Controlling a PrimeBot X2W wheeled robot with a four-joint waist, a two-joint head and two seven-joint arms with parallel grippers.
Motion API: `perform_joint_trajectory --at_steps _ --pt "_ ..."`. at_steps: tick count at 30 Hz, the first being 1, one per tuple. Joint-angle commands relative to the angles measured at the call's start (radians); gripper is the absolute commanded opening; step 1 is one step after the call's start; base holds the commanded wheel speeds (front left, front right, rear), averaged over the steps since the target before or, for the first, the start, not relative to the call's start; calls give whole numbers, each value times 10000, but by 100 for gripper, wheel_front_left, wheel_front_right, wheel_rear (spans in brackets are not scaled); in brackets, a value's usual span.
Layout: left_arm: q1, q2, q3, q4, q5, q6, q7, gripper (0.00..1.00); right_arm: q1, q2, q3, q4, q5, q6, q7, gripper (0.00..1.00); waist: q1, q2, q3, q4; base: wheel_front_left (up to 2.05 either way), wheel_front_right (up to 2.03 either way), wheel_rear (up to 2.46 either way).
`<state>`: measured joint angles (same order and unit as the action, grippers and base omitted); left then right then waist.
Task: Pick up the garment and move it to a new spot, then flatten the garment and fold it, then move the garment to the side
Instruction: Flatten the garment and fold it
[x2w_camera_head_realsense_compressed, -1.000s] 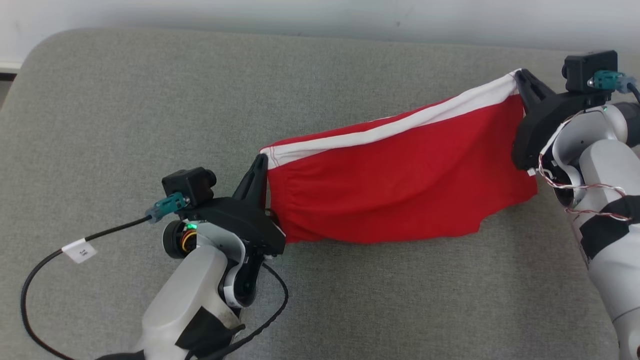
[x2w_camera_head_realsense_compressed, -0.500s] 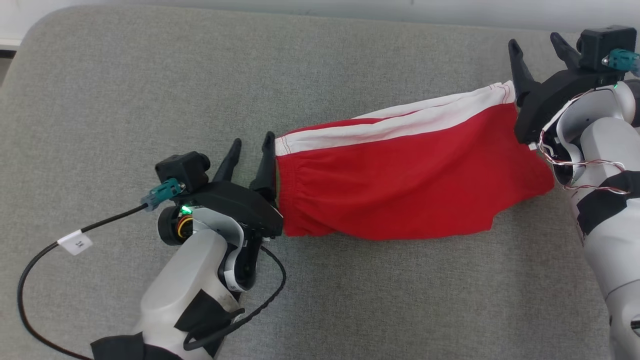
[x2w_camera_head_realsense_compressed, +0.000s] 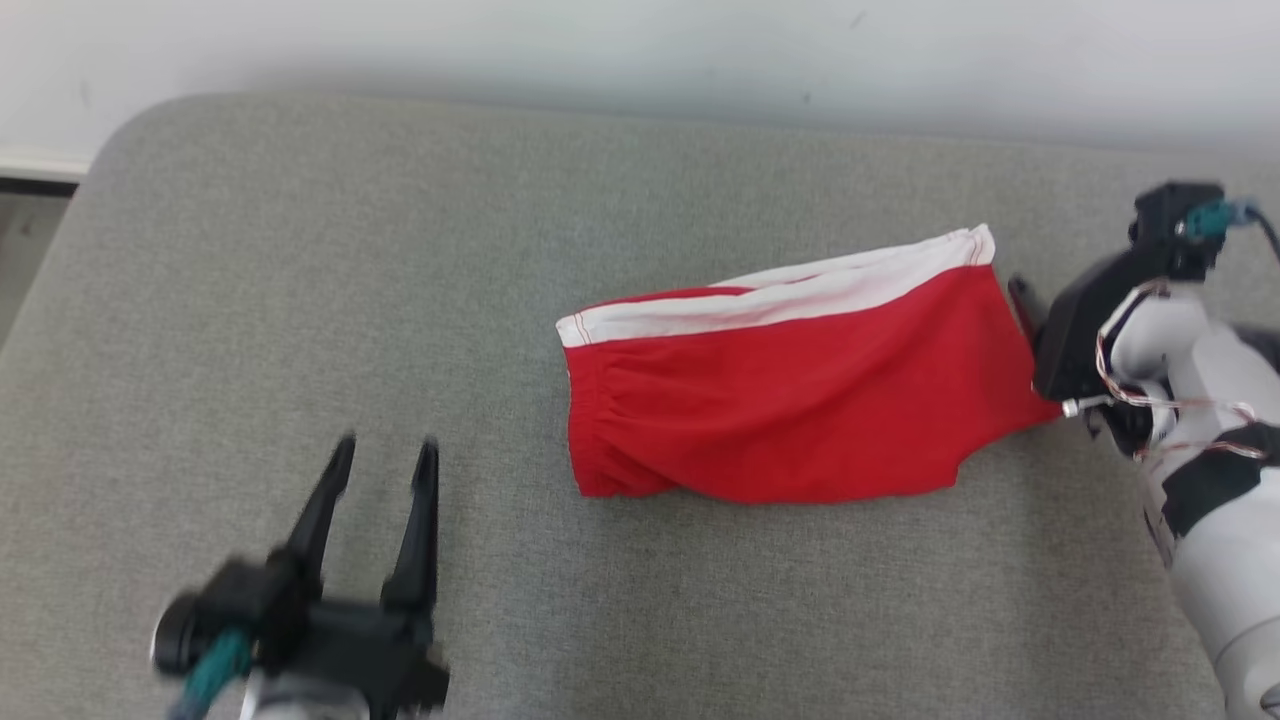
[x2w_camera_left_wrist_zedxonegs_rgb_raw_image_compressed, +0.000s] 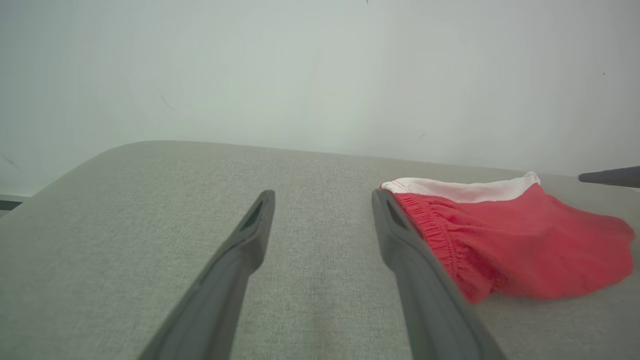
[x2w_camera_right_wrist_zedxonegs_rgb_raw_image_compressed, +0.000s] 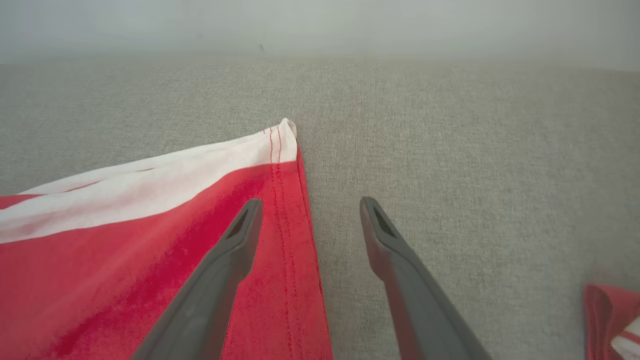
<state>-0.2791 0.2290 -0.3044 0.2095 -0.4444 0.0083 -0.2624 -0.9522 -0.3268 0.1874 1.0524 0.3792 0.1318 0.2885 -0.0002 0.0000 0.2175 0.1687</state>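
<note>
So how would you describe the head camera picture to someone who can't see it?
A red-and-white garment lies on a grey cushioned surface, right of centre. The left gripper, open, is at the lower left, clear of the cloth; the right gripper is at the garment's right edge.

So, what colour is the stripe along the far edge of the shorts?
The stripe is white, on red shorts; the head view shows it best.
</note>
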Motion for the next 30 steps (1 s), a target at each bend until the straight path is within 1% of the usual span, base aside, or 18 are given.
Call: perform_joint_trajectory --at_steps 1,5,8,11,14,20,25,26,27,28,29,30 --pt "446 66 111 -289 143 -80 -25 100 230 21 -48 65 96 -24 151 100 2 0 -342 1 0 0 0" --pt "2006 119 430 -1332 457 -163 -25 100 638 -33 -374 362 251 -24 614 100 2 0 -502 93 0 0 0" --pt "2741 60 557 -1814 570 -103 -26 100 797 -114 -647 578 152 -24 621 100 2 0 -492 242 0 0 0" --pt "3172 -56 571 -2141 629 -137 -26 100 854 -195 -987 890 25 -24 562 100 2 0 -410 453 0 0 0" --pt "3316 -174 503 -2290 655 -164 -26 100 718 -263 -1341 1262 -195 -24 459 100 2 0 -303 672 0 0 0" --pt "3283 -306 413 -2353 749 -254 -27 100 357 63 -1740 1807 -590 -24 477 100 2 0 -105 960 0 0 0" --pt "3251 -391 377 -2305 797 -327 -27 100 494 410 -1848 2285 -1056 -21 1396 100 2 0 -45 1061 0 0 0" --pt "3238 -401 366 -2281 797 -327 -27 100 542 382 -1896 2334 -1179 -18 1520 92 2 0 -41 1069 0 0 0" --pt "3224 -405 360 -2254 789 -337 -27 100 574 325 -1958 2376 -1282 -12 1612 45 2 0 -43 1074 0 0 0" --pt "3199 -418 360 -2218 769 -376 -27 100 606 230 -2137 2424 -1519 -13 1678 17 2 0 -50 1076 0 0 0" --pt "3194 -429 357 -2199 757 -391 -27 100 607 169 -2259 2439 -1641 -13 1660 6 2 0 -51 1072 0 0 0" --pt "3187 -435 354 -2179 746 -409 -27 100 610 131 -2350 2446 -1782 -13 1600 0 2 0 -46 1069 0 0 0"
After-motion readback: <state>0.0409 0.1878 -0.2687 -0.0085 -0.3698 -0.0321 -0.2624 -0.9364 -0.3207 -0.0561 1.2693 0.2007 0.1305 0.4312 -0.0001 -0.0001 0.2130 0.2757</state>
